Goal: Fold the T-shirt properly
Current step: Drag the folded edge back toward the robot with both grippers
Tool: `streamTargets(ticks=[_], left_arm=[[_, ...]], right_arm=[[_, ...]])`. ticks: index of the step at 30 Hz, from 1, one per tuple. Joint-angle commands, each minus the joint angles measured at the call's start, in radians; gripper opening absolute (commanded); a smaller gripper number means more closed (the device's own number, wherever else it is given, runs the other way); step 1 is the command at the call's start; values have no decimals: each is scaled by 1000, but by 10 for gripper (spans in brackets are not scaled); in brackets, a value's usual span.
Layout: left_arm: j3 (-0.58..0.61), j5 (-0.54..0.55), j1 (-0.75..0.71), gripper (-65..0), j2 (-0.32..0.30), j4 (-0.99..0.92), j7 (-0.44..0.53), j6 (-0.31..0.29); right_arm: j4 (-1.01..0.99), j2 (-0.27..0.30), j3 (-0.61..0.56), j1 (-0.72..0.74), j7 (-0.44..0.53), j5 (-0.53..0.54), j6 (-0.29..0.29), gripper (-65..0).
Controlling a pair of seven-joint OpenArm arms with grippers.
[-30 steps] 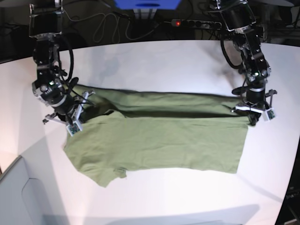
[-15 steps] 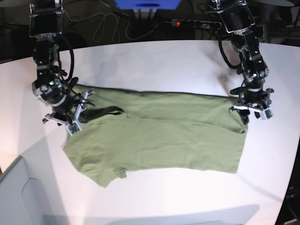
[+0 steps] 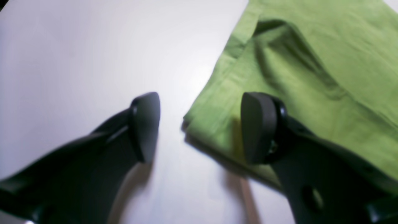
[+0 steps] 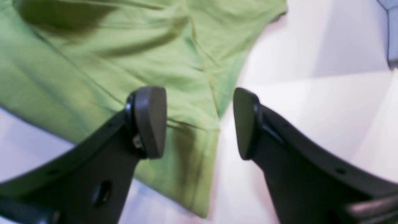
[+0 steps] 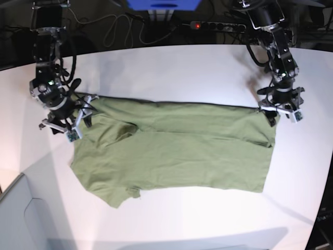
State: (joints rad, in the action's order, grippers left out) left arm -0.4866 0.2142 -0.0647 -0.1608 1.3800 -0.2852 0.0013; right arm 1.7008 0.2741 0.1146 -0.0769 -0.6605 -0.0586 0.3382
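From the left wrist camera, the left gripper stood with its jaws apart, nothing between them; the T-shirt lay under its right finger, its corner reaching into the gap.

From the right wrist camera, the right gripper was also spread and empty, the shirt's edge below its left finger.

From the base camera, both had let go since 1 second earlier, and the T-shirt lay flat on the table between the 2 arms. No writing showed.
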Motion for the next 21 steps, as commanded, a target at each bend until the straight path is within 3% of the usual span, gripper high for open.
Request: streamTargets(ticks=[1, 9, 11, 17, 18, 21], left_arm=[[-8, 4, 12, -256, -13, -1, 19, -1], [-4, 6, 15, -264, -10, -41, 20, -2], [-4, 6, 12, -318, -9, -43, 20, -2], [-5, 6, 16, -622, -9, -100, 22, -2], [-5, 6, 16, -650, -9, -101, 22, -2], [-5, 6, 15, -650, -9, -107, 22, -2]], right_arm=[[32, 12, 10, -2, 17, 4, 6, -326], [87, 9, 96, -73, 11, 4, 6, -324], [78, 9, 129, -96, 15, 6, 6, -325], [63, 7, 149, -146, 17, 6, 6, -325], [51, 7, 149, -148, 17, 6, 6, -325], [5, 7, 147, -153, 17, 9, 6, -325]])
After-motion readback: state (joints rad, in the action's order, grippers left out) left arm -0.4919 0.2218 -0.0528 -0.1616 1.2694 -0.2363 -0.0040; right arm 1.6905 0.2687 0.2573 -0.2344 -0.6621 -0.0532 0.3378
